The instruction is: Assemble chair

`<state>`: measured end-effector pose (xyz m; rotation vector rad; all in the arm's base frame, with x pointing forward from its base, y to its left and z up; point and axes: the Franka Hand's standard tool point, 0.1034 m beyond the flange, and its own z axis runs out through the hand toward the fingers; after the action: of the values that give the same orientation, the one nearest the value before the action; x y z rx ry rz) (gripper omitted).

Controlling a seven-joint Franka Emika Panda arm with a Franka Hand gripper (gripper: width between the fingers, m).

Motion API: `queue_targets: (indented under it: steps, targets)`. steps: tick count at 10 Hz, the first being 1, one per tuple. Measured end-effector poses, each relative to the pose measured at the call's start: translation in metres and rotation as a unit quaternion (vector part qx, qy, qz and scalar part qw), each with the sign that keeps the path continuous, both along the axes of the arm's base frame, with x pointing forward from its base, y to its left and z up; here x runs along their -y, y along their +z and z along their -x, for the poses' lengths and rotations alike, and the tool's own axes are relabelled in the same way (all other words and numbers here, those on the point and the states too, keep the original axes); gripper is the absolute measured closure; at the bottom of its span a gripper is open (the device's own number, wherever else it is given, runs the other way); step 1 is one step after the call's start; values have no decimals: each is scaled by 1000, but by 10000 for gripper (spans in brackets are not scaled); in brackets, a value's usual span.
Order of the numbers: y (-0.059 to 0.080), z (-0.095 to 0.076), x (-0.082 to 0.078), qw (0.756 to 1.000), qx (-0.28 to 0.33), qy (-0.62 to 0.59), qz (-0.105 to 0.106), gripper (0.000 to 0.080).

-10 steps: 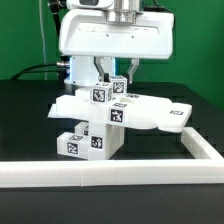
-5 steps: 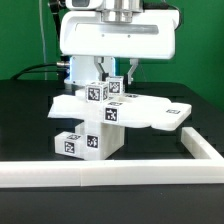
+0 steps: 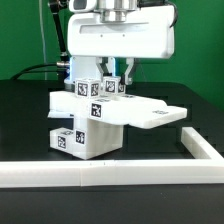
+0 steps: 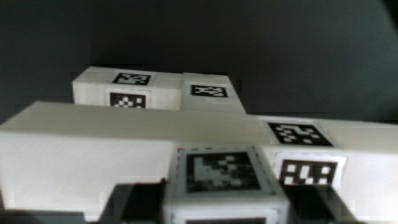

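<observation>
The partly built chair stands mid-table in the exterior view. Its flat white seat panel [image 3: 150,113] lies on a blocky tagged part [image 3: 85,140]. My gripper [image 3: 113,76] comes down from above and is shut on a small white tagged block [image 3: 111,86] standing on the seat panel. In the wrist view this block [image 4: 222,172] sits between my dark fingers [image 4: 139,200], with the seat panel [image 4: 89,150] spreading beyond it. Another tagged blocky part [image 4: 157,88] shows past the panel's far edge. The block's base is hidden.
A long white border rail [image 3: 110,173] runs along the near side of the black table and turns back at the exterior view's right [image 3: 205,150]. The robot's white body [image 3: 120,40] stands behind the chair. A black cable [image 3: 35,70] lies at the left.
The gripper and its block have turned. The seat panel and the blocky part under it have turned with them.
</observation>
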<state>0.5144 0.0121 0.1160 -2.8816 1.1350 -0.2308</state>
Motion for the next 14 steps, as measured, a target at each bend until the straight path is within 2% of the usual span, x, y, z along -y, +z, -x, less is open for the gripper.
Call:
queue_targets:
  steps: [3,4,5,6,7,10,14]
  targets:
    - [0,0,0,1000,0,0,0,488]
    - [0,0,0,1000,0,0,0,286]
    - [0,0,-1,1000,-1,1,1,192]
    - [0,0,-3,1000,-1,5,1,192]
    - [-1,1,-5,1000,-2,14,3,159]
    - [0,0,-5,999,-2,36,6,152]
    - [12,6,-18,999,5,43,-9,150]
